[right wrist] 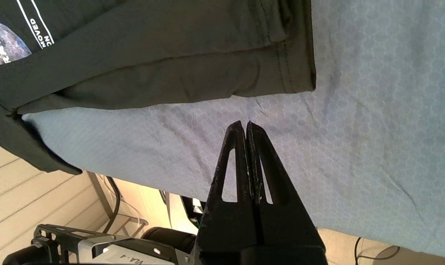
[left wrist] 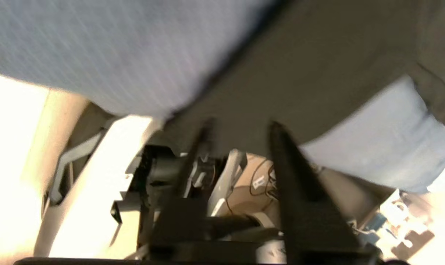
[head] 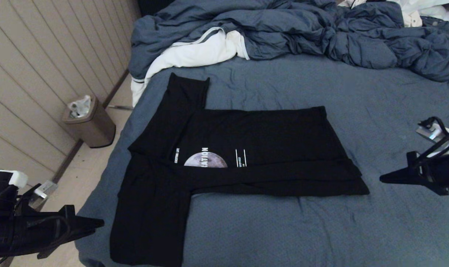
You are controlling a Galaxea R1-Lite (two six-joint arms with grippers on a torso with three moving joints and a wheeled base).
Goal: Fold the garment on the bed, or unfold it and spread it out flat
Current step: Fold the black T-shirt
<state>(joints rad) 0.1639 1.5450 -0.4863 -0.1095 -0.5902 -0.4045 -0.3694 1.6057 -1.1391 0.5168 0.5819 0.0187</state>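
Observation:
The garment (head: 261, 129) is a black T-shirt lying across the bed (head: 376, 100). Its near long edge is folded over, so only half of the grey moon print (head: 206, 161) shows. One sleeve (head: 150, 222) reaches the bed's near left edge. My left gripper (head: 98, 223) hovers off that edge, just left of the sleeve. In the left wrist view the left gripper (left wrist: 240, 127) is open, nothing between its fingers, the black cloth (left wrist: 318, 73) just beyond the tips. My right gripper (head: 382, 179) hangs right of the shirt's hem (right wrist: 296, 48). The right gripper (right wrist: 243, 123) is shut and empty above the sheet.
A crumpled blue-grey duvet (head: 284, 29) and a white cloth (head: 194, 52) lie heaped at the far end of the bed. A brown waste bin (head: 91, 124) stands on the floor by the panelled wall (head: 42, 55) to the left. Bare sheet (head: 302, 230) lies in front of the shirt.

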